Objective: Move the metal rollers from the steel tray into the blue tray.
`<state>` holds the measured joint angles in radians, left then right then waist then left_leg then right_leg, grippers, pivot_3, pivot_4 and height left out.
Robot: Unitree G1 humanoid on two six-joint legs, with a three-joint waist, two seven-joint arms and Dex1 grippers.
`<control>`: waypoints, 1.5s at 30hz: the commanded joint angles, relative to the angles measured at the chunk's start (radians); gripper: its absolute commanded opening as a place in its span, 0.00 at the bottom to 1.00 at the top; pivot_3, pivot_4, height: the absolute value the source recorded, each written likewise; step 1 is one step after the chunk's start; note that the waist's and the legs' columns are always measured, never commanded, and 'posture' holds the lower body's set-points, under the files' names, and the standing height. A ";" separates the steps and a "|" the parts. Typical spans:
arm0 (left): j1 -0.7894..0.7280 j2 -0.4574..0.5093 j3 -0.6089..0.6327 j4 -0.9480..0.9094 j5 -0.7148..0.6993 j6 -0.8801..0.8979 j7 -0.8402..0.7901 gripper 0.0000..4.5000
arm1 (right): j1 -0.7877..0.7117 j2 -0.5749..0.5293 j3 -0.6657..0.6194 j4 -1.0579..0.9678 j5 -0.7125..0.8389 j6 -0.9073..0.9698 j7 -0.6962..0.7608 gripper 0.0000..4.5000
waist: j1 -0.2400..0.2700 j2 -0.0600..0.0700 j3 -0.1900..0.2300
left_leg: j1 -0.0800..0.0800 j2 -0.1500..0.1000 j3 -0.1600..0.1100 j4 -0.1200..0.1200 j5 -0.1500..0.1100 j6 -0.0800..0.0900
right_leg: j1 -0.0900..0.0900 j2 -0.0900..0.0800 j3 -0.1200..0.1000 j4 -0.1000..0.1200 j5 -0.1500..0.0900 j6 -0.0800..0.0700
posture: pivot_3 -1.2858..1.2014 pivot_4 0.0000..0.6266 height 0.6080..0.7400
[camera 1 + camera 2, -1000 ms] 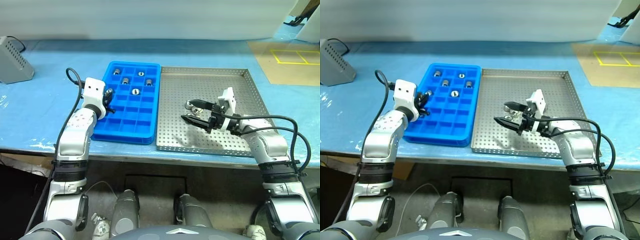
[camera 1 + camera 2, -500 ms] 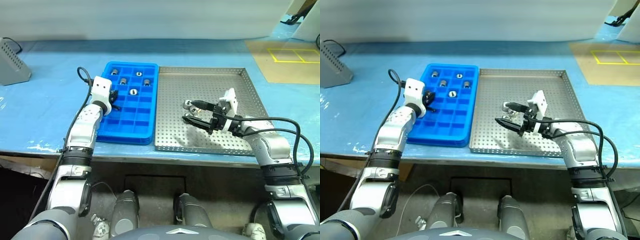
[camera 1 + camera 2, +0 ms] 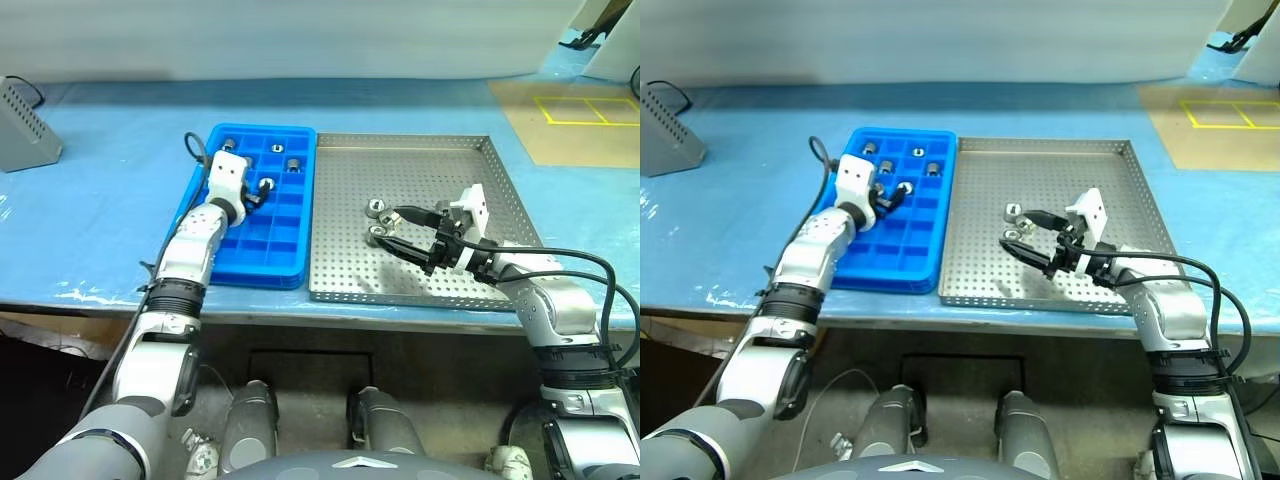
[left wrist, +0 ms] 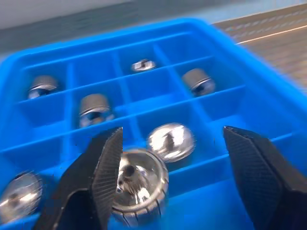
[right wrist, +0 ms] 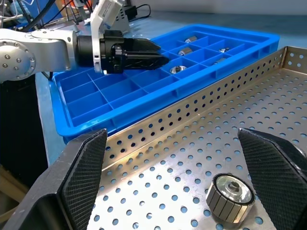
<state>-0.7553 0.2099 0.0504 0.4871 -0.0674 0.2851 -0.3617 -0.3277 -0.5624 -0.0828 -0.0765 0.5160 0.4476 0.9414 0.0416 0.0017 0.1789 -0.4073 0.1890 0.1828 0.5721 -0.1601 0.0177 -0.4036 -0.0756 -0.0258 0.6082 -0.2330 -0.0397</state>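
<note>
Roller [image 4: 136, 184] leaves open left claw [image 4: 168, 158]; head view shows right claw [image 3: 385, 224] open.

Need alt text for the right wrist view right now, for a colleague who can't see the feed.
One metal roller stands on the steel tray between the open right gripper fingers, untouched. Past the tray's perforated rim lies the blue tray with rollers in its far compartments, and the left gripper reaches over it.
</note>
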 commanded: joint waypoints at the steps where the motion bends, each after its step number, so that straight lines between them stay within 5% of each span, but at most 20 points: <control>1: -0.072 -0.014 -0.022 -0.029 -0.020 0.007 -0.036 0.79 | 0.016 -0.019 -0.055 -0.070 0.032 0.004 -0.018 1.00 | -0.004 0.000 0.000 | 0.000 0.000 0.000 0.000 0.000 0.000 | 0.000 0.000 0.000 0.000 0.000 0.000 | 0.40 0.24 1.00; 12: -0.098 -0.004 -0.033 0.002 0.008 -0.024 -0.005 0.79 | 0.063 -0.033 -0.093 -0.107 0.047 0.014 -0.043 1.00 | -0.050 0.000 0.000 | 0.000 0.000 0.000 -0.001 0.000 0.000 | -0.001 0.001 0.000 -0.001 0.000 0.000 | 0.39 0.24 1.00; 25: -0.015 0.071 0.047 -0.013 0.034 -0.002 0.165 0.79 | 0.060 -0.043 -0.082 -0.097 0.052 0.016 -0.038 1.00 | -0.055 0.000 0.000 | 0.000 0.000 0.000 -0.001 0.000 0.000 | -0.001 0.001 0.000 -0.001 0.000 0.000 | 0.40 0.24 1.00; 37: 0.028 0.065 0.032 -0.050 0.006 0.029 0.111 0.79 | 0.045 -0.037 -0.069 -0.087 0.052 0.015 -0.032 1.00 | -0.046 0.000 0.000 | 0.000 0.000 0.000 -0.001 0.000 0.000 | -0.001 0.001 0.000 -0.001 0.000 0.000 | 0.40 0.24 1.00; 45: -0.045 0.041 0.049 0.150 -0.007 -0.072 0.099 0.79 | 0.052 -0.037 -0.070 -0.095 0.054 0.021 -0.037 1.00 | -0.047 0.000 0.000 | 0.000 0.000 0.000 0.000 0.000 0.000 | -0.001 0.001 0.000 -0.001 0.000 0.000 | 0.40 0.24 1.00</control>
<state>-0.7786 0.2475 0.0865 0.5959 -0.0710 0.2482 -0.2625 -0.2654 -0.5950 -0.1433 -0.1366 0.5520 0.4705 0.9002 -0.0054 0.0015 0.1790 -0.4076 0.1889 0.1827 0.5717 -0.1603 0.0180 -0.4044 -0.0750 -0.0257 0.6071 -0.2330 -0.0396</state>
